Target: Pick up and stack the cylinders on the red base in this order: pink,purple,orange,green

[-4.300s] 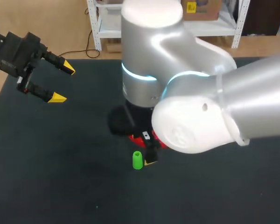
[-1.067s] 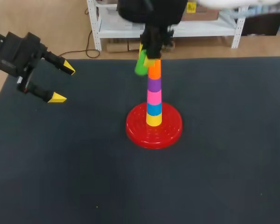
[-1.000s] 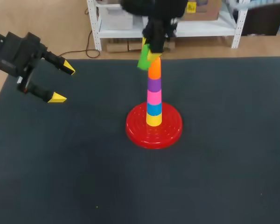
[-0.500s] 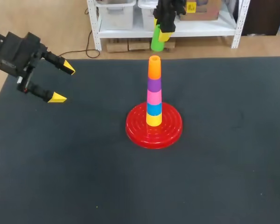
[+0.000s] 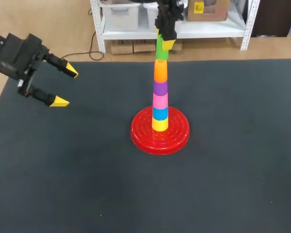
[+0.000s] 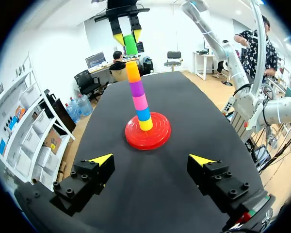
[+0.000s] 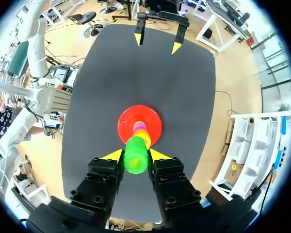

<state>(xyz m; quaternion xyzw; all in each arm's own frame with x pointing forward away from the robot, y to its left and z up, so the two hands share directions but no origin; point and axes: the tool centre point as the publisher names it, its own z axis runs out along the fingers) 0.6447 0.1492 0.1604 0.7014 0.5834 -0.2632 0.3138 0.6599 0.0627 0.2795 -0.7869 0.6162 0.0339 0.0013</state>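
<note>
The right tool [image 7: 137, 156] is clamped on the short green plastic cylinder [image 5: 159, 50], one yellow-tipped finger on each side. It holds the cylinder upright directly over the orange cylinder [image 5: 160, 72]; whether the two touch cannot be made out. Below the orange come purple [image 5: 160, 89], pink [image 5: 159, 101], blue [image 5: 159, 113] and yellow [image 5: 159, 124] cylinders on the round red ridged base [image 5: 177, 136].

In the right wrist view the green cylinder hides most of the stack. In the head view the right arm is cut off at the picture's edge. The left tool [image 5: 64, 86] hangs with its fingers spread wide and nothing between them, over the dark worktop [image 5: 233, 170], well apart from the base.

A dark table [image 5: 63, 184] carries the red base [image 5: 178, 135] near its middle.
</note>
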